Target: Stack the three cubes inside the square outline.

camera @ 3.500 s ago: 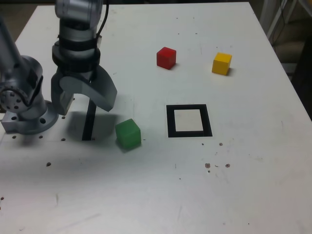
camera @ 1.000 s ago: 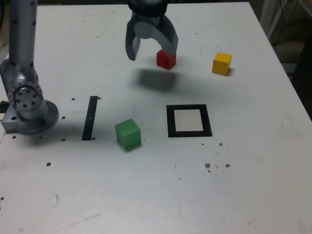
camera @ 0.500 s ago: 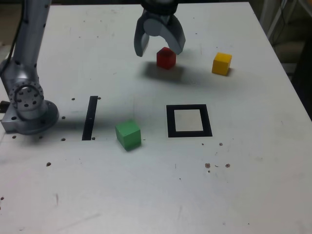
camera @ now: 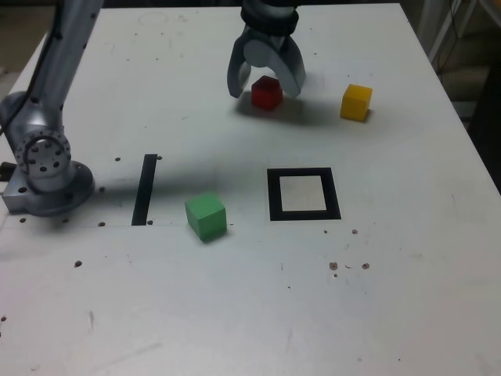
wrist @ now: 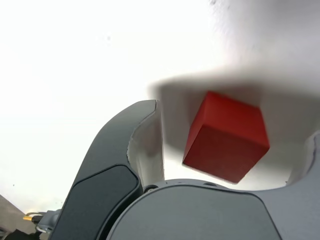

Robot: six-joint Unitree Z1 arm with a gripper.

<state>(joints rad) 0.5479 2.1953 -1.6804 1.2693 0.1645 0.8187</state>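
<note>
The red cube (camera: pixel 266 92) sits on the table (camera: pixel 407 258) at the far side, well apart from the square outline (camera: pixel 304 194), and now lies between the wide-spread jaws of the gripper (camera: pixel 266 83), which a second ago hung above and to the exterior view's left of it. No jaw contact is visible in the wrist view (wrist: pixel 226 136), so I judge the first pickup imminent, not made. Yellow cube (camera: pixel 356 102) and green cube (camera: pixel 206 215) rest unmoved; nothing is stacked.
</note>
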